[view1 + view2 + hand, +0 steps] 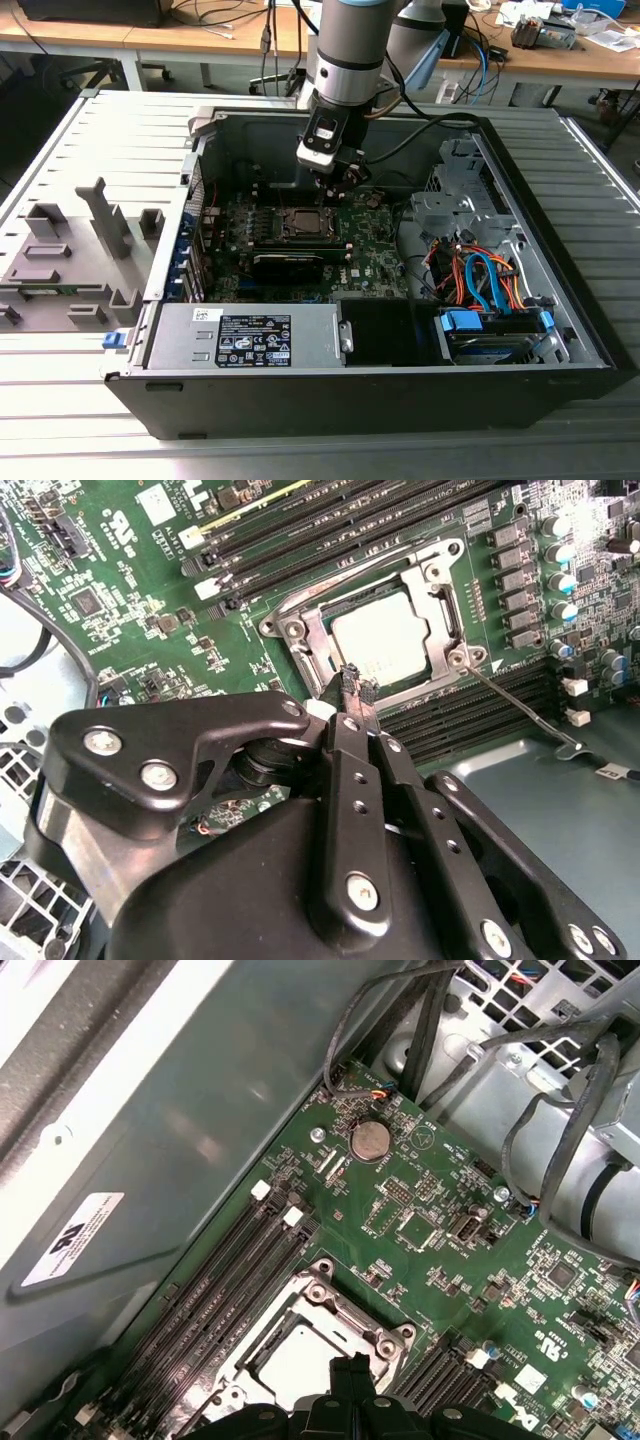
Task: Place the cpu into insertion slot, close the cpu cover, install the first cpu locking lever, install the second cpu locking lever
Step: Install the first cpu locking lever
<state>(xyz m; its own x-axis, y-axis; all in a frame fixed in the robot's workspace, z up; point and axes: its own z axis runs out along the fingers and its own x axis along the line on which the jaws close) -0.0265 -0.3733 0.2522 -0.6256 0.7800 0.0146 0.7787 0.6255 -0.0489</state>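
Toward the exterior view's left edge of the slatted table [60,400] stands a grey fixture [70,255], well apart from the work. The open computer case [560,250] lies across the table's middle with its motherboard [370,255] facing up. On the board the cpu [385,640] sits in the insertion slot [292,630], and the cpu cover [445,600] lies flat around its pale face. The hand [355,685] hovers at the cover's rim, its fingers together and gripping nothing.

From the socket's corner a thin locking lever [515,705] juts out free over the memory slots [480,715], so seating a lever looks to be the step in hand. Doing it well likely means bearing on the wire itself and guiding it down under its catch, without slipping onto the cover or scraping the board.

Toward the exterior view's right, the drive cage [445,205] and its blue and orange cables [485,280] lie clear of the socket.
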